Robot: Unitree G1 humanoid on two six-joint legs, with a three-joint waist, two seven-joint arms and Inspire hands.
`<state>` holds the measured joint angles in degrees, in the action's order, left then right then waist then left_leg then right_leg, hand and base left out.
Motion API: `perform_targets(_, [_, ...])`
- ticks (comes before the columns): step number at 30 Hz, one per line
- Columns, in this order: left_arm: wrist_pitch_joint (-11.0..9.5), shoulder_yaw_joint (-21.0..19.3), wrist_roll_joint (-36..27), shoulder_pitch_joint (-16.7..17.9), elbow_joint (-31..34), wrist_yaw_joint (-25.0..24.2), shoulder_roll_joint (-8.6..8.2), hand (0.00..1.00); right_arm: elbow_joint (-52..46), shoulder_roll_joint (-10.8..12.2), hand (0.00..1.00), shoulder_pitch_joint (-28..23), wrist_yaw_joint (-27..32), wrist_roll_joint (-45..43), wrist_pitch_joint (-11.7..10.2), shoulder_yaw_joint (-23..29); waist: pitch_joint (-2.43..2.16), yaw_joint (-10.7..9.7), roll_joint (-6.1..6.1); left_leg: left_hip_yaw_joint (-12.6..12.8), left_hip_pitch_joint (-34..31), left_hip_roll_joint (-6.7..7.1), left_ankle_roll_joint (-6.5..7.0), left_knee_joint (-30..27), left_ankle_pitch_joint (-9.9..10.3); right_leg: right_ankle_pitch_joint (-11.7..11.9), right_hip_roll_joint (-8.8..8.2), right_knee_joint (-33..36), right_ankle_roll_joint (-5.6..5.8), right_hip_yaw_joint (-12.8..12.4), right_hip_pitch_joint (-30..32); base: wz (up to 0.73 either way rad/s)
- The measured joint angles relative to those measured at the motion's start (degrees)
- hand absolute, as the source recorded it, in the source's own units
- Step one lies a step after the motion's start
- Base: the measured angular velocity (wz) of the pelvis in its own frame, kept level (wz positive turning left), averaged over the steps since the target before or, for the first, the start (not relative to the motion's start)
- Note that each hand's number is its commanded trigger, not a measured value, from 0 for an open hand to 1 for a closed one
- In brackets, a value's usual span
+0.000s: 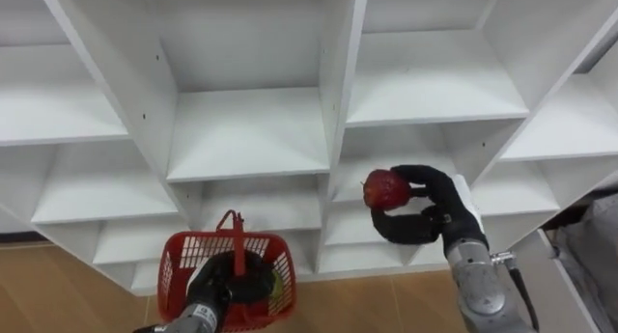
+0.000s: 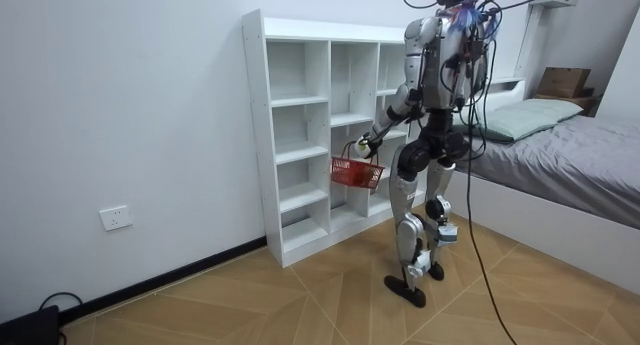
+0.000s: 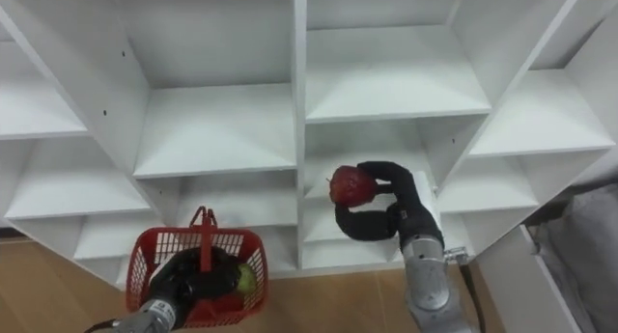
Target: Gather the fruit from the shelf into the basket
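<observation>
Robot standing at a white open-shelf closet [image 1: 246,130], holding a fruit and a basket.
Its right hand [image 1: 430,215] holds a round red apple [image 1: 386,189] in the air in front of a lower shelf, thumb and fingers curled round it. Its left hand [image 1: 220,287], lower down, is closed on the upright handle of a red plastic basket [image 1: 183,261], which has a yellow-green fruit [image 3: 246,278] inside.

Two head cameras, set side by side, look steeply down at the white shelf unit [image 1: 241,130] from close by. A room camera shows the robot side-on from farther back.
</observation>
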<state>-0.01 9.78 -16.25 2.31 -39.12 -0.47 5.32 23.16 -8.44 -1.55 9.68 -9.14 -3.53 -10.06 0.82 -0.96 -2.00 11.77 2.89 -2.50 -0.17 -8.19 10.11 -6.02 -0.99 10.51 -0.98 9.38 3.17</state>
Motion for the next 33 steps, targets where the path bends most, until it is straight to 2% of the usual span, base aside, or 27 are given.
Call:
perform_targets(6, [0.04,2.22,0.02,0.03,-0.01,0.05,0.71,1.0,-1.77,0.06,1.0,-4.1,-2.32,0.77,1.22,-0.6,0.0,-0.23,-0.07,0.5,0.73,0.03,-0.01,0.84,0.01,-0.05,0.14,0.03,0.05,-0.37,-0.12,-0.04])
perform_targets(8, [0.04,2.21,-0.04,0.03,-0.01,0.05,0.67,1.0,-1.77,0.06,1.0,-4.09,-3.03,0.78,1.69,-1.28,-0.01,-0.12,-0.06,0.75,0.79,0.03,0.0,0.83,0.01,-0.05,0.25,0.1,0.04,-1.19,0.1,-0.11])
perform_targets(13, [0.04,2.43,-0.55,0.03,0.0,-0.15,0.11,1.0,-1.77,0.32,1.0,-4.04,-4.52,0.77,1.8,-2.47,-0.19,-0.13,-0.02,0.86,0.82,0.05,-0.01,0.8,0.01,-0.05,0.3,0.09,0.04,-1.37,0.09,-0.02])
perform_targets(18, [0.06,3.79,-0.46,0.04,-0.28,-0.12,-0.21,1.0,-0.15,0.38,1.0,-4.01,-4.49,2.12,1.97,-4.29,-0.35,1.44,0.11,0.92,1.24,0.03,-0.01,0.7,0.01,-0.04,0.36,0.15,0.02,-1.37,-0.15,-0.02])
perform_targets(26, [0.38,4.75,-0.45,0.05,-0.3,-0.23,-0.32,1.0,4.4,1.38,1.0,-3.93,-5.44,-0.54,3.21,-6.92,-0.42,3.05,0.23,0.6,0.97,0.01,0.0,0.44,0.01,0.01,0.2,0.14,-0.03,-0.57,-0.37,0.04])
perform_targets(33, [1.4,5.31,-0.37,0.05,-0.39,-0.67,-0.26,1.0,4.39,1.52,1.0,-3.32,-7.33,-0.38,3.64,-9.13,-0.37,3.15,0.27,0.37,0.86,0.01,0.0,0.42,0.01,0.02,0.0,0.09,-0.03,0.15,-0.58,0.02])
